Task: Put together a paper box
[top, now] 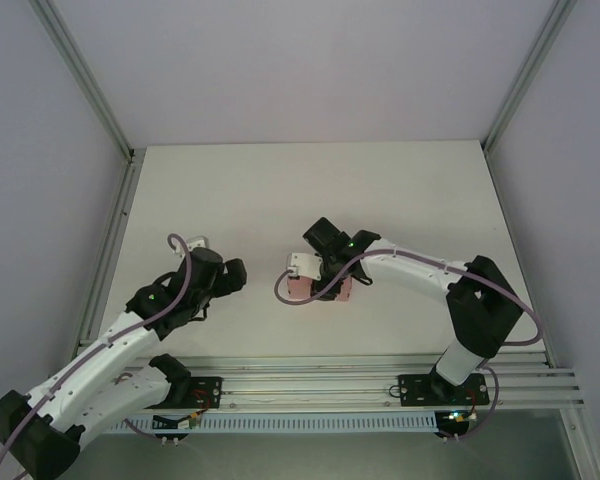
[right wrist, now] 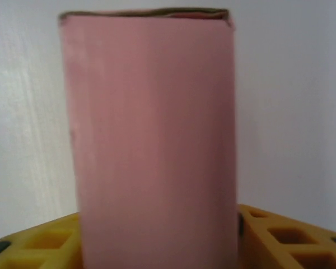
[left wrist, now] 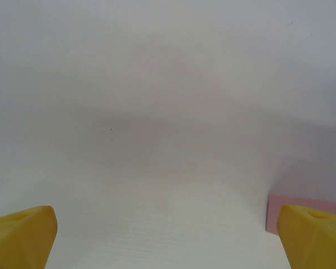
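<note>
Currently your right arm reaches from its base in a bent sweep toward the paper box (top: 302, 291), forearm low and the wrist tipped down, so the right gripper (top: 323, 272) sits directly over the box. On the right wrist camera the box stands upright between the yellow fingers (right wrist: 285, 241), one at each side wall, its top edge slightly wavy. The fingers are roughly half spread and lie right against the card, with a thin dark sliver on one side. Whether they actually squeeze the box, you cannot tell from these views.

Your left arm is folded back on itself, elbow low, and its left gripper (top: 225, 277) points at the box from the left side, apart from it with bare table (top: 280, 190) between them. On the left wrist camera those fingertips (left wrist: 19, 238) are spread as wide as they go and hold nothing. A pink corner of the box (left wrist: 302, 203) shows just beside the other fingertip.

From overhead, the right gripper's black body covers most of the box, so only pink slivers show at its lower edge. A purple cable (top: 280, 290) loops down just beside the box on the side facing the left gripper. The aluminium rail (top: 330, 385) carrying both bases runs nearer to you than the box.
</note>
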Controlling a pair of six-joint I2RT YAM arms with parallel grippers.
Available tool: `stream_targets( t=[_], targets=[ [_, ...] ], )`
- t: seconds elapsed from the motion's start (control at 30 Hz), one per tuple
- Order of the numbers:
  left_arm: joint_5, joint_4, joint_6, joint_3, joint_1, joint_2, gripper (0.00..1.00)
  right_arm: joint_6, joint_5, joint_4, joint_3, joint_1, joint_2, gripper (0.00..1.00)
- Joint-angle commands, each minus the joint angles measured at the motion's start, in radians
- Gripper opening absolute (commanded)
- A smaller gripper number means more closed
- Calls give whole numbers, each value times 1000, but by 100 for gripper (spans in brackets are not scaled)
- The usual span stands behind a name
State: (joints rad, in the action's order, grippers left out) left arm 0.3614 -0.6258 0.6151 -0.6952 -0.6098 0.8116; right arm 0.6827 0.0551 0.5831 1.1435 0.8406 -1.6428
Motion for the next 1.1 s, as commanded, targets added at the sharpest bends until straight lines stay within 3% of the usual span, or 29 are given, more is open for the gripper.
stream_targets(
  t=[0.0,0.17,0.33,0.6,0.8,0.93,1.0,1.07],
  targets=[
    [27,-14,12,7,11,-34,100,21,102,-63,-2,0,6,44],
    [40,-29,11,3,12,-40,100,15,266,-134,-12,5,39,37],
    [46,-35,27,15,11,-39,100,134,532,-471,-108,2,23,41],
    [37,-47,31,20,11,-42,100,247,631,-726,-163,6,-135,46],
    [31,-43,28,24,11,-45,100,158,458,-568,-226,11,-59,57],
    [32,-32,17,16,11,-39,100,135,336,-467,-267,12,41,81],
    [31,-26,7,8,11,-32,100,96,280,-340,-239,12,88,100],
    [39,-26,3,-5,10,-19,100,49,215,-257,-211,12,141,100]
  ],
)
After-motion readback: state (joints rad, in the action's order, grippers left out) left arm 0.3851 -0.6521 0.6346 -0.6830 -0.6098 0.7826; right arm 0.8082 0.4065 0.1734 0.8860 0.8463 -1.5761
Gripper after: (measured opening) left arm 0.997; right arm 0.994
